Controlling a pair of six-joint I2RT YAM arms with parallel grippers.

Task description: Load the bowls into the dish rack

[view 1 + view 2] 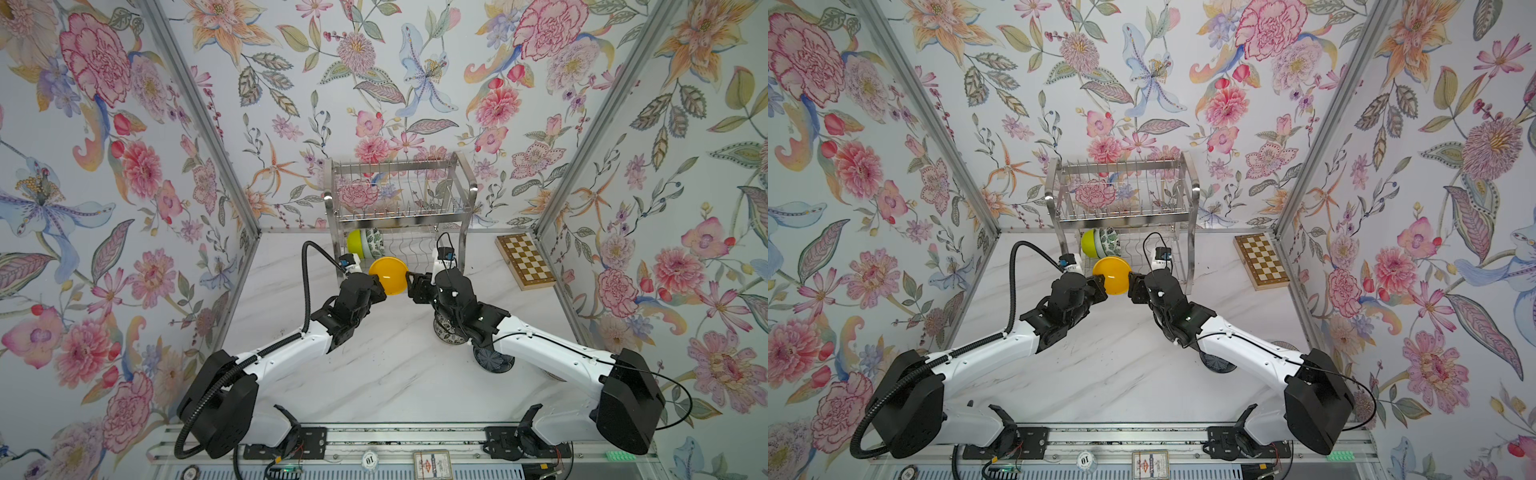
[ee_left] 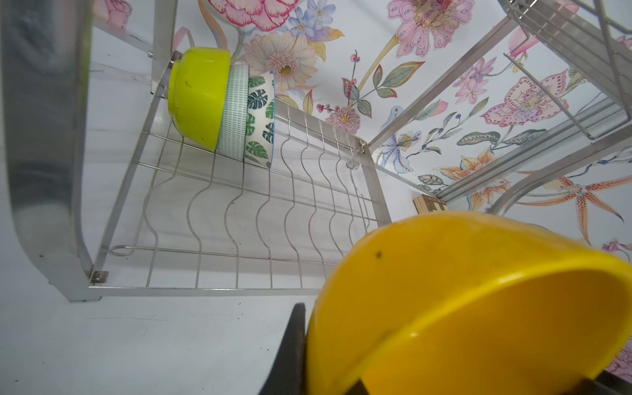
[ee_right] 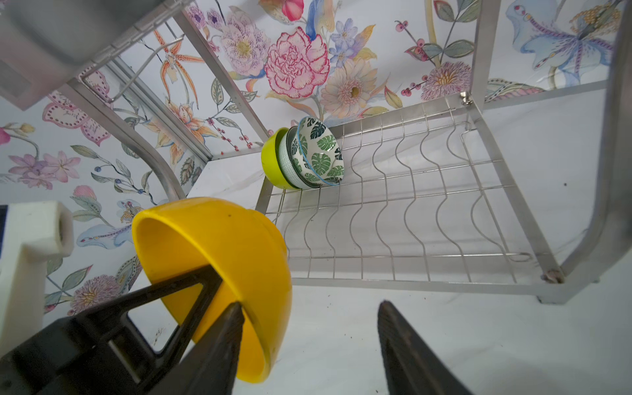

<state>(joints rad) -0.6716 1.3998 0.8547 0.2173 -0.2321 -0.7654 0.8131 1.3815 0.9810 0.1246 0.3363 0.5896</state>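
Bowl first: the orange bowl (image 1: 388, 277) hung in the air, tipped up on its edge, just in front of the rack (image 1: 401, 217), by its low shelf. My left gripper (image 1: 379, 291) was shut tight on the rim, one finger inside and one outside. My right gripper (image 3: 309, 304) was wide open by the bowl's other side, holding nothing. On the low shelf the lime bowl (image 2: 196, 95), aqua bowl (image 2: 236, 109) and leaf bowl (image 2: 260, 116) stood on edge, packed together at the left end. I think the next free slot was right beside the leaf bowl, almost straight ahead of the orange bowl. So my left gripper was the one to push it in.
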